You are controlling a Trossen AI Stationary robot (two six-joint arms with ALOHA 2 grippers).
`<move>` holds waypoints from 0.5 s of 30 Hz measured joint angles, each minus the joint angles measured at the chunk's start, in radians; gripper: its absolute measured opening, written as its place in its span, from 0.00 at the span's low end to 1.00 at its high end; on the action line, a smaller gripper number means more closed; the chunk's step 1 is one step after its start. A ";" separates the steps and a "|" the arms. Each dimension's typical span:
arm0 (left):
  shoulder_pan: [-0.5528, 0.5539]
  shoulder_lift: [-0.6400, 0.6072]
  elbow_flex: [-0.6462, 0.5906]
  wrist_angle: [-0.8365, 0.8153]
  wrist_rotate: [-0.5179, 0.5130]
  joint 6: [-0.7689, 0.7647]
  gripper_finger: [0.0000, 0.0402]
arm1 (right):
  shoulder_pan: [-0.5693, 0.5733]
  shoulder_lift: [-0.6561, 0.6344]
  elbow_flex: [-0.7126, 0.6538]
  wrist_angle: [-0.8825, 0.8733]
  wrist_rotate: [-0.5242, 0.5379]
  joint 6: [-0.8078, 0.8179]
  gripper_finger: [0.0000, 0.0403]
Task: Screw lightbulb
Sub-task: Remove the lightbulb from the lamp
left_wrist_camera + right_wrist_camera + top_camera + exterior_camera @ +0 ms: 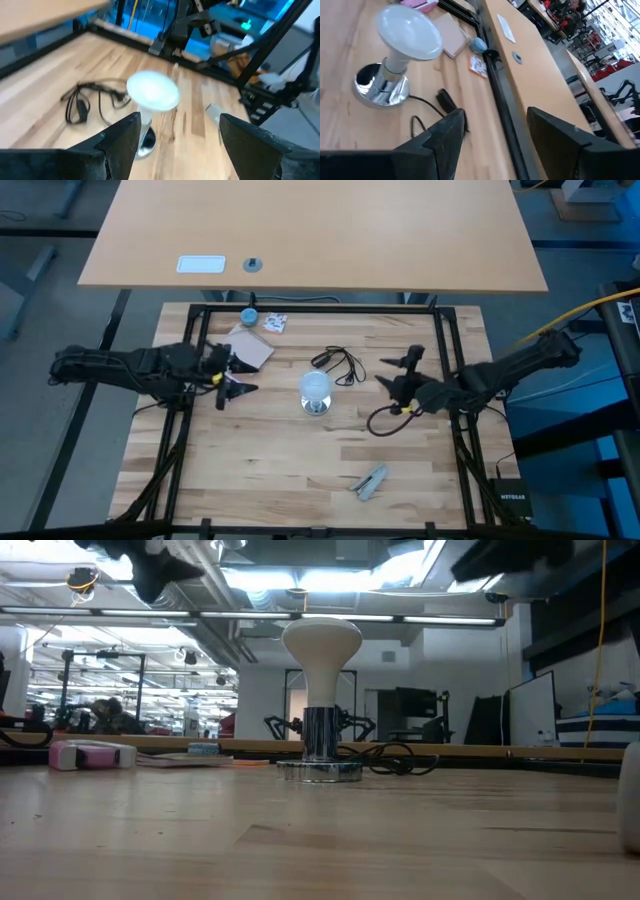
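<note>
The frosted-white lightbulb [316, 386] stands upright, its narrow neck down in a shiny silver socket base [320, 768] that rests on the wooden table's middle. It also shows in the low view [321, 648], the left wrist view [152, 90] and the right wrist view [408, 33]. My left gripper [238, 376] is open, to the left of the bulb and apart from it; its fingers [120, 137] stand short of the bulb. My right gripper [397, 372] is open, to the right of the bulb and apart from it.
A black cord [342, 364] with an inline switch runs from the base toward the far side and loops to the right [385, 420]. A brown card [252, 347], a blue cap [248, 316] and a small packet [275, 323] lie far left. A grey tool [370, 482] lies near the front.
</note>
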 joint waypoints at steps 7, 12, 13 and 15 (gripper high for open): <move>0.000 0.159 -0.001 -0.032 0.003 -0.081 0.65 | 0.000 0.060 -0.183 0.265 -0.019 0.000 0.56; 0.004 0.262 -0.001 -0.026 -0.002 -0.043 0.65 | 0.000 0.135 -0.191 0.329 -0.096 0.014 0.56; 0.004 0.282 -0.001 -0.026 -0.004 -0.033 0.65 | 0.000 0.151 -0.191 0.367 -0.106 0.027 0.56; 0.004 0.320 -0.001 -0.024 -0.004 -0.036 0.65 | 0.000 0.185 -0.191 0.452 -0.107 0.035 0.56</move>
